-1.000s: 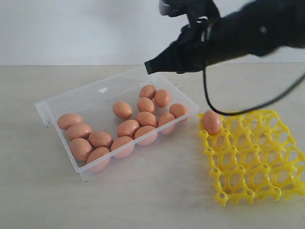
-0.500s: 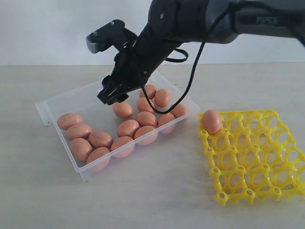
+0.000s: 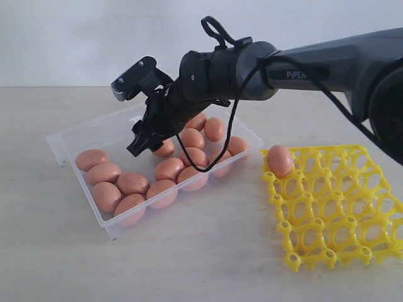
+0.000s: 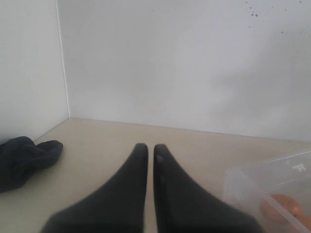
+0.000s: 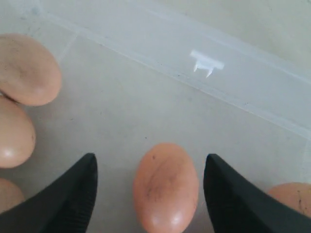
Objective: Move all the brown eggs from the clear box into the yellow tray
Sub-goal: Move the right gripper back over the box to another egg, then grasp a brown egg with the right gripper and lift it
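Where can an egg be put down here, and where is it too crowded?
Nearly every cup of the yellow tray is free; only the corner cup nearest the clear box holds an egg. In the box, bare floor lies along the far wall, beside the open right gripper. Its near side is crowded with brown eggs.
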`<state>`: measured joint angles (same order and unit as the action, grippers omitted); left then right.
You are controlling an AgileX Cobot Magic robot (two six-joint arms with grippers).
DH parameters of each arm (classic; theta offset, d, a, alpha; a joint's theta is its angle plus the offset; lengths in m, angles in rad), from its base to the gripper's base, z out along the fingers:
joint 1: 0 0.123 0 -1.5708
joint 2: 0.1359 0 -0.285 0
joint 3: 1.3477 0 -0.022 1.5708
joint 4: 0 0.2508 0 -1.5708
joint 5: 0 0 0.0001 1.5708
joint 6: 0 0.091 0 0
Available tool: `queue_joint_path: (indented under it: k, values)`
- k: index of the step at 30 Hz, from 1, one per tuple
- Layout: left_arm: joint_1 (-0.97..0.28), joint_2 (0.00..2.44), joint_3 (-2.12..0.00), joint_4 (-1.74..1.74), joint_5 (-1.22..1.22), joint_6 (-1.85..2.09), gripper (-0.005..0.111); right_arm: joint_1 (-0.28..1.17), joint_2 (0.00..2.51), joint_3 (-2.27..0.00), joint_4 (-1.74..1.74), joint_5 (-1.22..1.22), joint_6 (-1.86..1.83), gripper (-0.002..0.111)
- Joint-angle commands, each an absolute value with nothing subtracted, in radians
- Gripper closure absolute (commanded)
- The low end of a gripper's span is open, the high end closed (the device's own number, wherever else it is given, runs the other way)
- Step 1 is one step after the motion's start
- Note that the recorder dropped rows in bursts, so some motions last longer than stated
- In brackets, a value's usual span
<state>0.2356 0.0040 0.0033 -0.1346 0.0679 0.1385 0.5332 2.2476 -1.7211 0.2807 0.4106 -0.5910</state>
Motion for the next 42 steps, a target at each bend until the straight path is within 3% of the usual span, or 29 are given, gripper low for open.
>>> queue_joint_path:
  k: [1,14,26,42]
  values:
    - [0.235,0.0,0.0,-0.134,0.049,0.141,0.103,0.529,2.28,-1.727,0.256,0.391,-0.576,0.053]
    - [0.235,0.0,0.0,-0.134,0.049,0.141,0.103,0.529,2.328,-1.733,0.253,0.352,-0.536,0.056]
    - [0.235,0.0,0.0,-0.134,0.053,0.141,0.103,0.529,2.315,-1.737,0.245,0.4,-0.521,0.108]
    - [0.235,0.0,0.0,-0.134,0.053,0.141,0.103,0.518,2.109,-1.732,0.301,0.391,-0.407,0.108]
